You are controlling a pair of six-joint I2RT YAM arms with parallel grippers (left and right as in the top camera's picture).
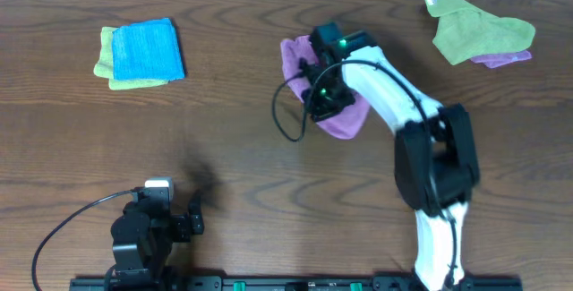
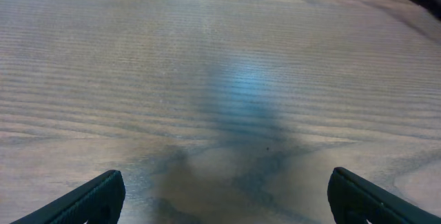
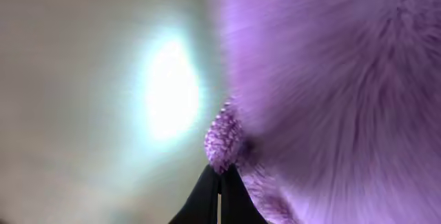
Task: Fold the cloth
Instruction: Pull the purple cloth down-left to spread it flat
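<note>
Two robot arms share a brown wooden table (image 1: 233,148), seen from above. Our right gripper (image 1: 320,94) reaches to the table's middle, its fingers pressed together on a pinch of the cloth (image 1: 345,121), which lies bunched and purple beneath and around it. In the right wrist view, the dark fingertips (image 3: 207,203) meet on a nub of purple pile. Our left gripper (image 1: 190,222) sits near the front left edge, well apart from the cloth, jaws wide apart over bare wood. Far left, a blue cloth (image 1: 148,49) lies on a lime-green cloth (image 1: 105,58); far right, another green cloth (image 1: 479,27) covers a second purple cloth (image 1: 508,57). We judge the fold as begun: one edge is gripped, not yet carried over. Next we need a low lift and a sweep across to the opposite edge, without dragging the whole cloth along
</note>
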